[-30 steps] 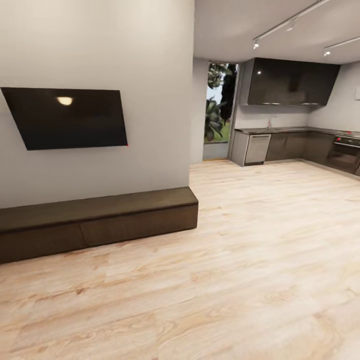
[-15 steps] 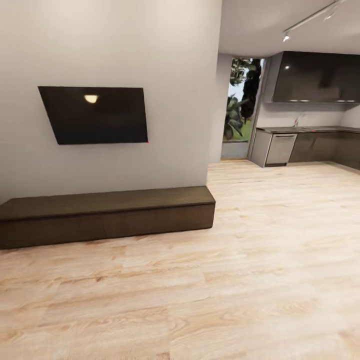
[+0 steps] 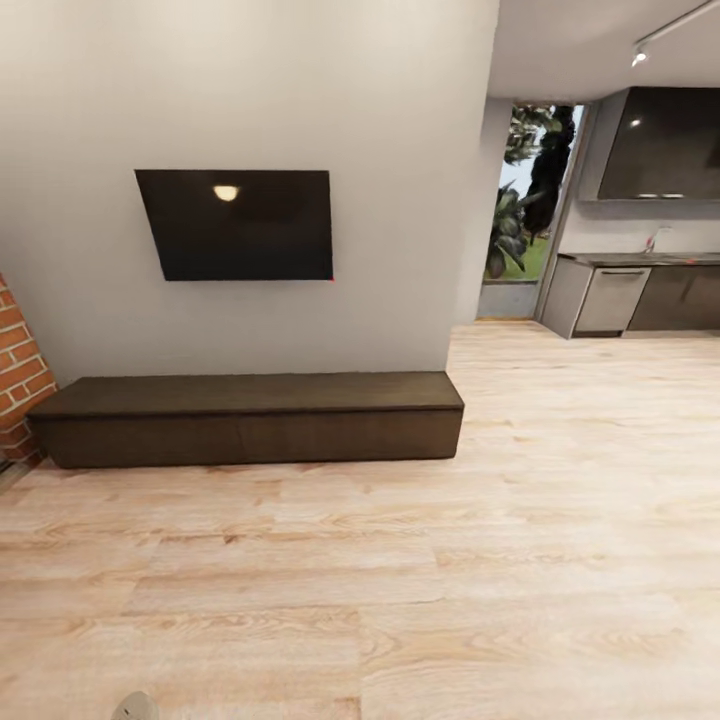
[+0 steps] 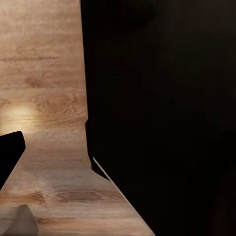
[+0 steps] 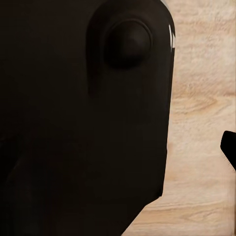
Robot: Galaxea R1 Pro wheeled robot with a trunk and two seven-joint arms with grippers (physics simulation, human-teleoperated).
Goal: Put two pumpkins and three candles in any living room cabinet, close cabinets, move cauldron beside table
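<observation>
The cabinet (image 3: 250, 420) is a long low dark brown unit standing on the floor against the grey wall, under a black wall screen. All its fronts are shut and its top is bare. One candle's top just shows at the bottom edge, left of centre; the pumpkins, other candles, cauldron and table are out of view. In the left wrist view a dark finger (image 4: 9, 152) pokes in at the edge, over wood floor and beside a large black part of the robot. The right wrist view has a similar dark finger (image 5: 229, 147) at its edge, next to the robot's black body.
A black screen (image 3: 240, 225) hangs on the wall above the cabinet. A red brick wall (image 3: 18, 370) begins at the cabinet's left end. Light wood floor (image 3: 400, 580) lies between me and the cabinet. Dark kitchen units (image 3: 640, 295) and a window stand far right.
The camera has swung left, so the whole picture has slid right. The cabinet's full length and the brick wall have come into view, and most of the kitchen has left.
</observation>
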